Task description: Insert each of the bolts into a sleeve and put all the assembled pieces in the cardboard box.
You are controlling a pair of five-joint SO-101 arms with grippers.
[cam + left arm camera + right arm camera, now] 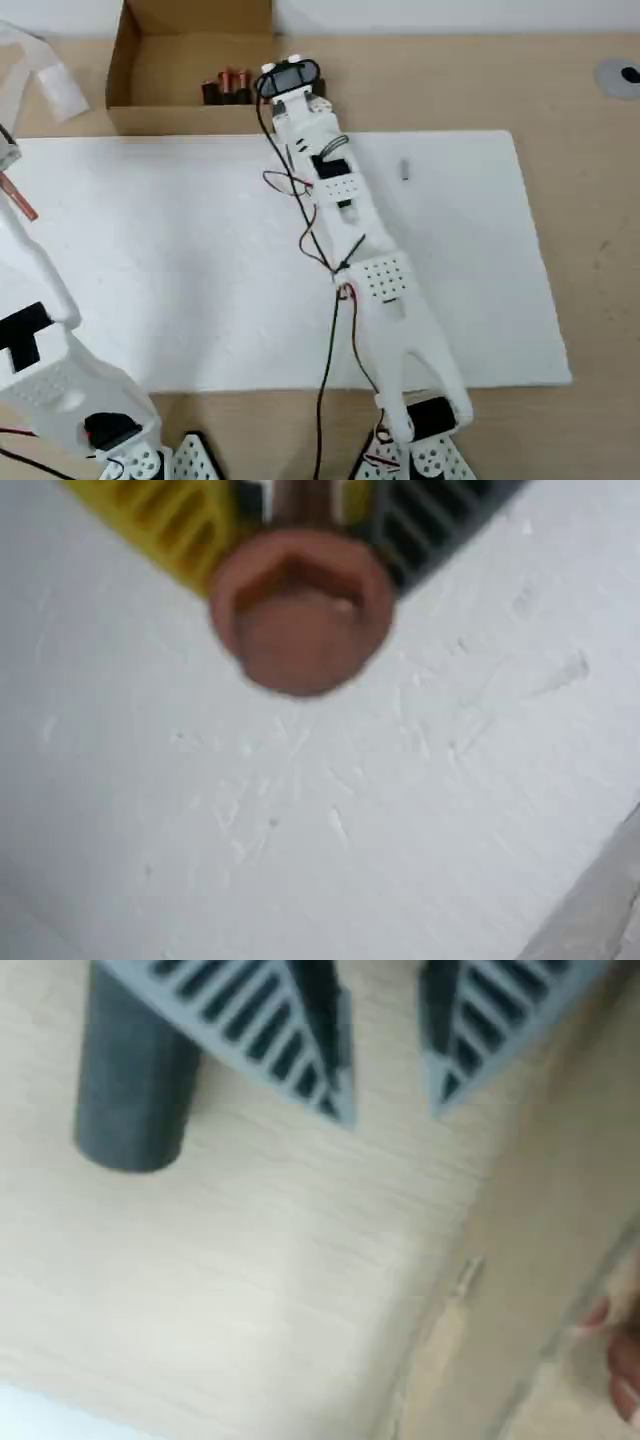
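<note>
Left hand (pixel 300 502) grips one smooth copper-coloured hex-head bolt (pixel 300 620); right hand (pixel 390 1095) open, beside one dark grey cylindrical sleeve (pixel 130 1100).

Two white plastic arms, fitted with black motors and thin cables.

The right arm (pixel 345 200) is built from white moulded segments, two of them marked with grids of small holes (pixel 385 275). Red and black cables (pixel 331 345) are run along its side, a black oval camera housing (pixel 290 75) is carried at its wrist, and a black motor (pixel 432 415) is set in its base. Black blocks (pixel 25 335) are set into the white shell of the left arm (pixel 50 370). The left gripper (pixel 300 570) is fitted with one yellow ribbed finger (pixel 150 520) and one black ribbed finger (pixel 430 520). The right gripper (pixel 392 1100) is fitted with grey ribbed triangular fingers (pixel 250 1030).
</note>
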